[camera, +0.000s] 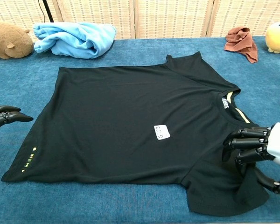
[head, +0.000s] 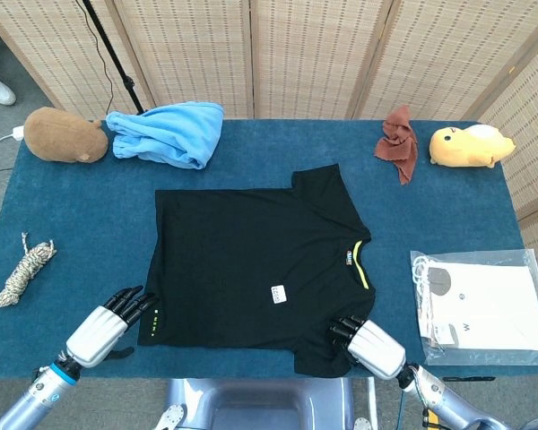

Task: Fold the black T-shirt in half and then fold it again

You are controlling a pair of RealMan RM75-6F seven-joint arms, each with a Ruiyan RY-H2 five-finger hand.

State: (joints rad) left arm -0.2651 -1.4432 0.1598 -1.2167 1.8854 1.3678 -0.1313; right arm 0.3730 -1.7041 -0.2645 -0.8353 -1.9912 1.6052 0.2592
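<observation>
I am looking at the black T-shirt (head: 255, 264) lying flat and unfolded in the centre of the frame on the blue table (head: 90, 224). My right hand (head: 366, 345) is sitting at the lower right, over the near sleeve, its fingers (camera: 245, 140) curled above the cloth and its thumb beneath the sleeve edge; whether it is actually gripping, I cannot tell. My left hand (head: 108, 324) is hovering at the lower left, fingers apart and holding nothing, just beside the hem corner.
</observation>
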